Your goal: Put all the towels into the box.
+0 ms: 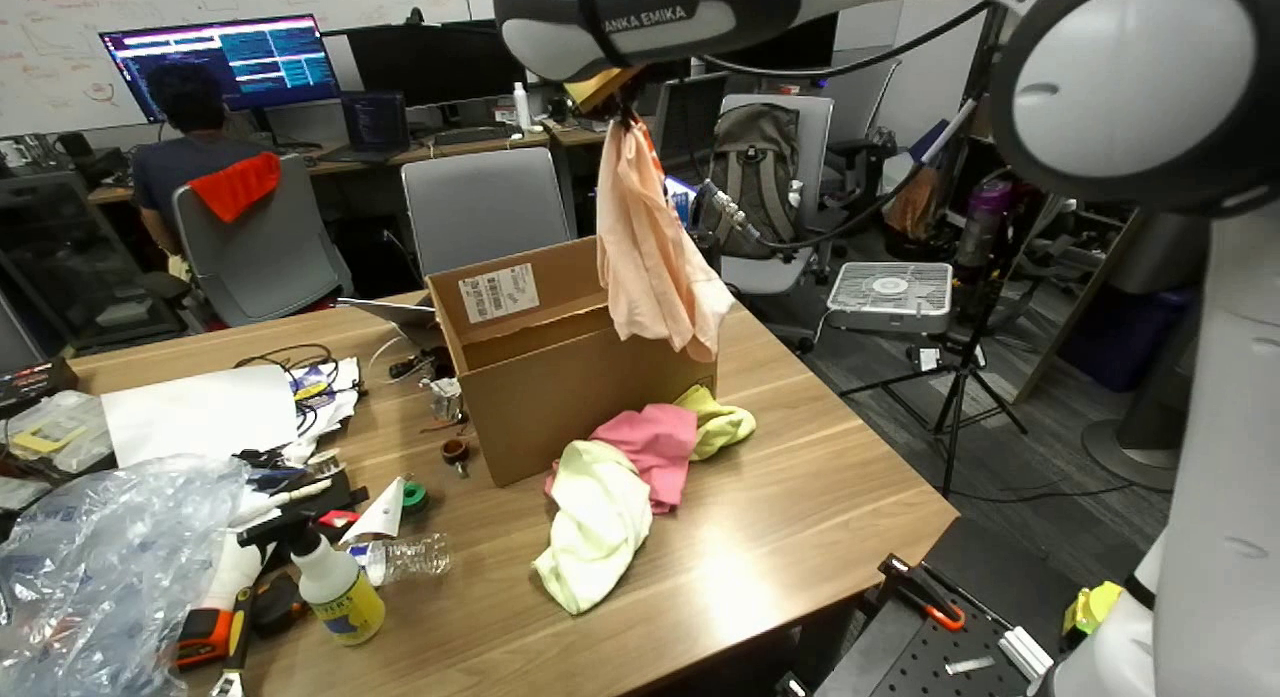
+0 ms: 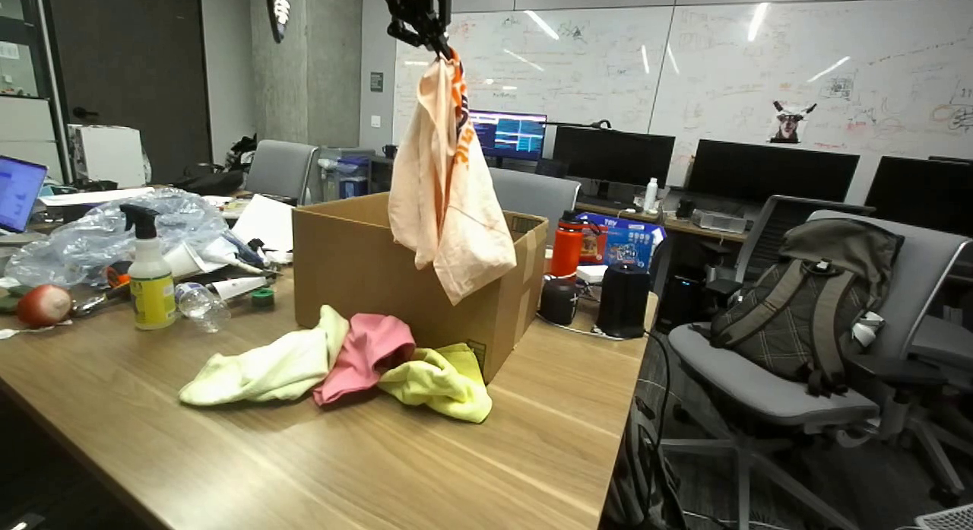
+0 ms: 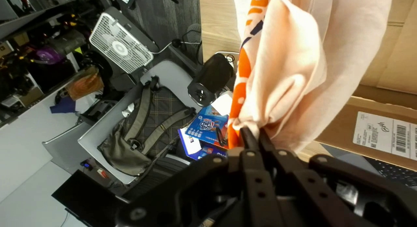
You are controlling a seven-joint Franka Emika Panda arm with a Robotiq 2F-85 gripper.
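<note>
Above the table, my gripper (image 3: 254,131) is shut on the orange-pink towel (image 1: 655,247), pinching its top corner; the cloth hangs down in long folds. In both exterior views its lower part overlaps the cardboard box (image 2: 365,279). That part hangs outside the wall. The box stands open at the top, its floor hidden. Against its foot on the table lie three more towels: a pale cream-yellow one (image 1: 600,527), a pink one (image 2: 369,355) and a bright yellow one (image 2: 445,382). In the wrist view the held towel covers part of the box.
A spray bottle (image 1: 342,597), a clear plastic bag (image 1: 120,567) and assorted tools crowd one side of the table. Beyond the box stand a black cylinder (image 2: 625,302) and a red bottle (image 2: 566,249). A chair with a backpack (image 2: 813,302) is beside the table edge.
</note>
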